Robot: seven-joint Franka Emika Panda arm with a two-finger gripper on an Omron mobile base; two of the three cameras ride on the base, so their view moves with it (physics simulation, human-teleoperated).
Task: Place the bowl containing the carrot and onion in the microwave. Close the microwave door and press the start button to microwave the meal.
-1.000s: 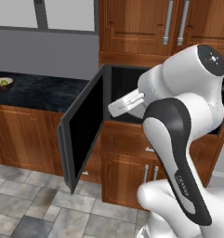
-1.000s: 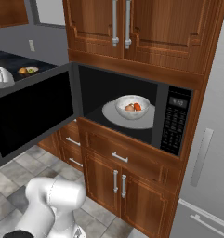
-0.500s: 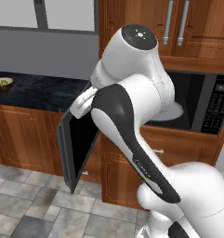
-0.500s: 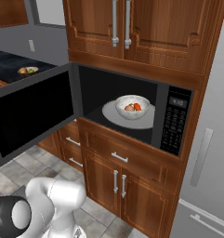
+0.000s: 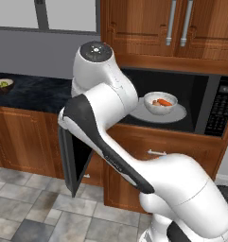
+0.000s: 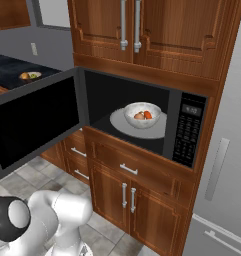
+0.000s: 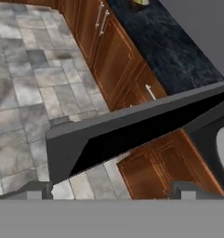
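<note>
Gripper (image 7: 111, 188) open and empty, tips apart at the near edge of the hand view, looking over the top edge of the microwave door (image 6: 37, 120). Door stands wide open, swung out to the left. Further in, bowl (image 6: 142, 114) with carrot (image 5: 163, 102) and onion (image 6: 139, 116) sits on the turntable inside the microwave (image 6: 142, 95). Placement looks done; step in hand: closing the door. Next move likely needs the gripper behind the door's far face, pushing right. Since half a second ago the arm has swung lower and left, uncovering the bowl in the left base view

Even, soft rendered light, faint shadows, no glare (edges look slightly blurry, hand view softest).
</note>
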